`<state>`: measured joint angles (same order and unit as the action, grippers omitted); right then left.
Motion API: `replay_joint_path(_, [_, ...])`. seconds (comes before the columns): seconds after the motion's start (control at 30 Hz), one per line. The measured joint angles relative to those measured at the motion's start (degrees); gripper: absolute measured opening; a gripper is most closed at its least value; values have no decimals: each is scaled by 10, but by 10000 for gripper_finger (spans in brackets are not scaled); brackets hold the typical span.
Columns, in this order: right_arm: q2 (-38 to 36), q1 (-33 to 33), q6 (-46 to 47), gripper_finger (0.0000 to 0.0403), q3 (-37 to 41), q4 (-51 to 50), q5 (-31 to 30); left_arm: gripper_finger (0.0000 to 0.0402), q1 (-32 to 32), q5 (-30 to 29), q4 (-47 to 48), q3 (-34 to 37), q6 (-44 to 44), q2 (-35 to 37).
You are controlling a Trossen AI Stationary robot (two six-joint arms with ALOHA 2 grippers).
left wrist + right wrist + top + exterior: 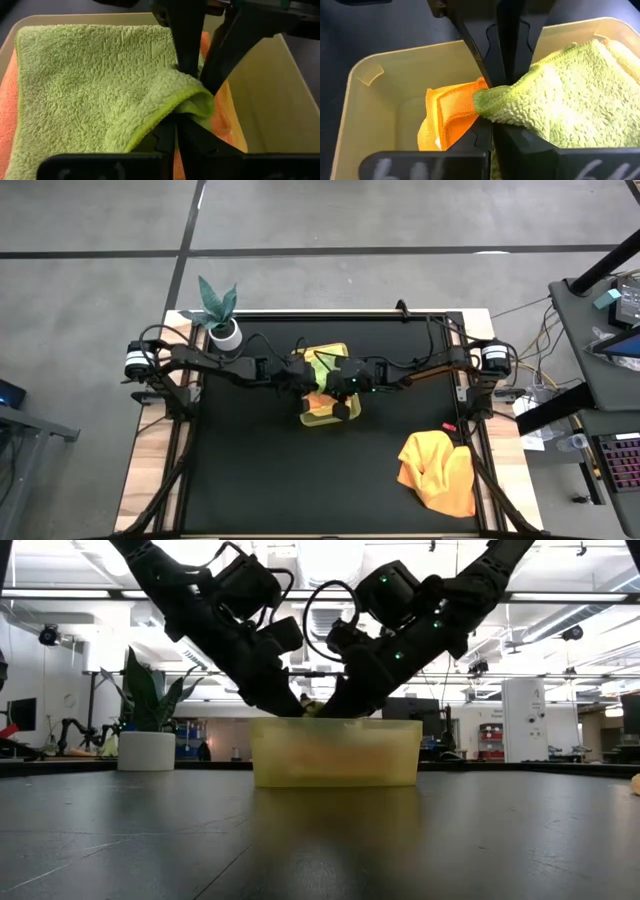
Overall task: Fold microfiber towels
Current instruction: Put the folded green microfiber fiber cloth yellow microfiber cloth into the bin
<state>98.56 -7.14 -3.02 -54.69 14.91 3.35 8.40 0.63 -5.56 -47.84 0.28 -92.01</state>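
Both my arms reach in to the tray (322,417) at table centre, just toward 12 o'clock of the middle. Left claw (300,380) comes in from 9, right claw (345,383) from 3, meeting over the tray's middle.

Green towel (90,85) lies in the tray on top of an orange towel (451,112). Each claw pinches the same bunched green edge, the hem folded over into a thick lip. My read: gripping it from opposite sides lets me lift it clear of the tray and spread it flat on the mat for folding. Could also be the tail end of laying it in; can't tell from here.

Claw state:
- Left: clenched on the green towel's hem, fingers (175,135) fully together with cloth squeezed between.
- Right: clenched on that same hem from the other side, fingers (495,55) together, green pile bulging beside them.

The low view shows both wrists angled steeply down into the tray (335,752), tips hidden behind its wall.

A second heap of cloth, yellow-orange (437,470), sits loose and crumpled at 4 o'clock near the table's right edge, well apart from the tray. Not folded, so work is left. Potted plant (221,318) at 11 o'clock, out of the way.

Risk: the orange towel underneath may drag up with the green one.
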Motion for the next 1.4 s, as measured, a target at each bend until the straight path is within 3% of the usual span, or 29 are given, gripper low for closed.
replay_joint_path(0.27, [-4, -1, 3, 8, -3, 6, 13, 5, -1, 54, 25, 5, -16, 0])
replay_joint_path(0.4, [-3, -2, 16, 8, -4, 6, -25, 5, -1, 59, 22, 5, -16, 2])
replay_joint_path(0.63, [-4, 0, 5, 8, -4, 4, -4, 5, -2, 63, 22, 5, -15, 15])
replay_joint_path(0.9, [-5, 13, 6, 8, -3, 5, 50, 5, -2, 20, 22, 6, -15, 14])
replay_joint_path(1.4, [-4, 35, -30, 8, -41, -73, 45, 5, -2, -10, 19, 6, -14, 14])
